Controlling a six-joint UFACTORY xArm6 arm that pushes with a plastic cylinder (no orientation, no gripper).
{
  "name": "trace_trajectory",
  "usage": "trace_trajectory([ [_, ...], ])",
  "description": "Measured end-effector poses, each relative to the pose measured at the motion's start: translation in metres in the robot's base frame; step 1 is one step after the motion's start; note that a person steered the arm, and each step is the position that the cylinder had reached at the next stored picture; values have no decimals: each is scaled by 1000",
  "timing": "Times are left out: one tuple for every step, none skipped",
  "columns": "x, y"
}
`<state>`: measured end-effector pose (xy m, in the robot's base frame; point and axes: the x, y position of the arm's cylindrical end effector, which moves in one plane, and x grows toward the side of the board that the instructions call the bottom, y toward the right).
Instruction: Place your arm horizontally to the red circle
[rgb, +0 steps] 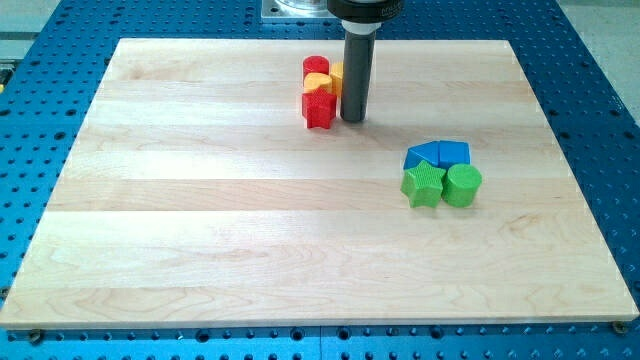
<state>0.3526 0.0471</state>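
Wooden board (200, 220) on blue perforated bench, blocks in two clusters.
My tip (352, 119) stands just right of the red star (316, 66), roughly level; no jaws exist to report.

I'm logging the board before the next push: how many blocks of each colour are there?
Red: 2, a circle and a star-like block
Yellow: 2, one between the reds, one partly behind my tip
Blue: 2
Green: 2, a star and a cylinder
Total: 8
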Motion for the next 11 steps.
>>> trace_trajectory([
  [0, 0],
  [-4, -15],
  [-8, -12],
  [-21, 53],
  [-75, 56],
  [-107, 30],
  [-113, -11],
  [-113, -59],
  [-94, -96],
  [-72, -83],
  [-72, -80],
])
